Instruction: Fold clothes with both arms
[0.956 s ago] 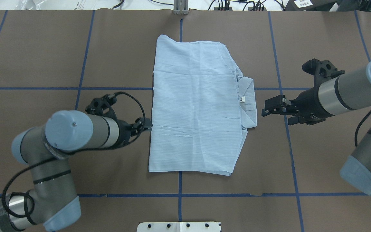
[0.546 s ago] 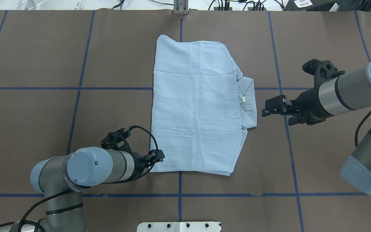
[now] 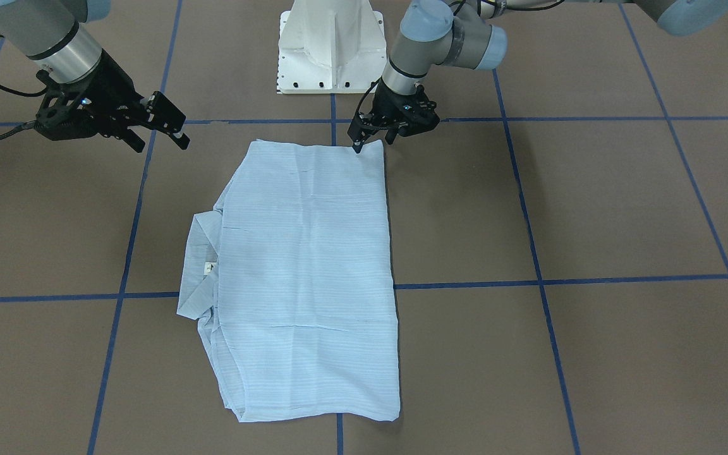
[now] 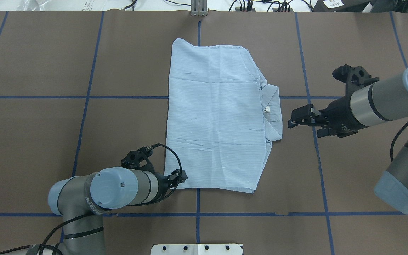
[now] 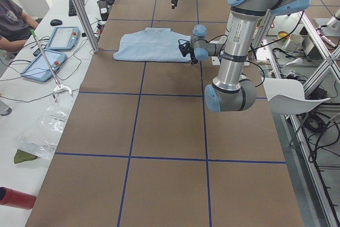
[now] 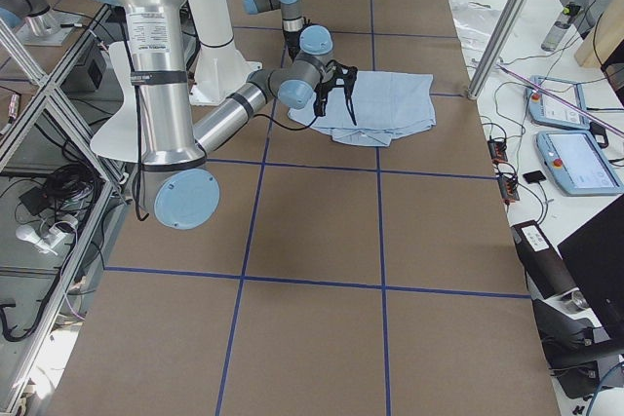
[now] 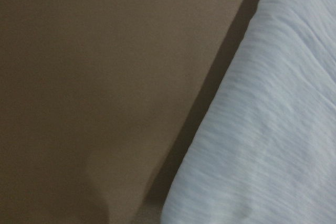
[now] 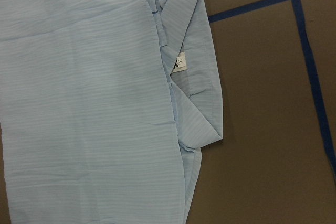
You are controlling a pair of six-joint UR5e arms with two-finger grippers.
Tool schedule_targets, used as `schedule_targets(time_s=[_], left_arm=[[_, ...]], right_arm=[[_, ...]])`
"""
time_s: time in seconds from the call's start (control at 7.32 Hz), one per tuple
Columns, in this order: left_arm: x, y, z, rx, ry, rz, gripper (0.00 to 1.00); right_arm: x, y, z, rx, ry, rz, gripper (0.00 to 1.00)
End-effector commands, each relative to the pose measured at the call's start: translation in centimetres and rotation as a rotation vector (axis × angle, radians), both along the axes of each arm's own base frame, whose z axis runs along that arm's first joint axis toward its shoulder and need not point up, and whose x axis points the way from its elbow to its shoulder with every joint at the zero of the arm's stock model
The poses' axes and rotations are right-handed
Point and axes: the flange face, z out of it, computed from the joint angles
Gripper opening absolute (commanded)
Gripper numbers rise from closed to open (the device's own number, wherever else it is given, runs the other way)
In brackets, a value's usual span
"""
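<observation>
Left gripper (image 4: pixel 180 176) of mine sits low at the shirt's (image 4: pixel 218 120) near left corner, its fingertips right at the cloth's edge. Its fingers stand apart and have not pinched the fabric, though from above my own wrist covers them, and my left wrist camera shows only a blurred stretch of brown table (image 4: pixel 48 53) beside the striped edge of the cloth.

My right gripper (image 4: pixel 292 120) hangs above the table just beside the collar (image 4: pixel 274 109), apart from it, with its fingers spread and nothing between them. It points across at the shirt.

The pale blue striped shirt lies flat in the middle of the table, folded into a long rectangle that runs away from my base (image 3: pixel 329 44). Its collar pokes out from the long side nearest my right arm, and the small white neck label (image 8: pixel 180 62) shows face up just inside it. A few layered edges of fabric show below the collar at that same side. Blue tape lines (image 4: pixel 83 97) cross the table under and around the garment.
</observation>
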Motion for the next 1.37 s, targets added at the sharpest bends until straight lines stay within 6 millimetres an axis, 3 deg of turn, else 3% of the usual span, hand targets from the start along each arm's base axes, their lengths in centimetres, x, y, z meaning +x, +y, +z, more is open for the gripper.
schedule_targets(time_s=[0.0,0.55,1.23], left_arm=[[0.1,-0.1,-0.1,-0.004,-0.001,-0.003,0.63],[-0.4,-0.1,-0.8,-0.004,-0.005,-0.002,0.37],[-1.1,-1.6,-0.6,-0.002,-0.021,-0.024,0.39]], right_arm=[[0.0,0.0,0.1,-0.001,0.0,-0.002,1.0],[0.1,0.1,0.4,-0.008,0.005,-0.002,1.0],[0.1,0.1,0.4,-0.007,0.006,-0.001,1.0]])
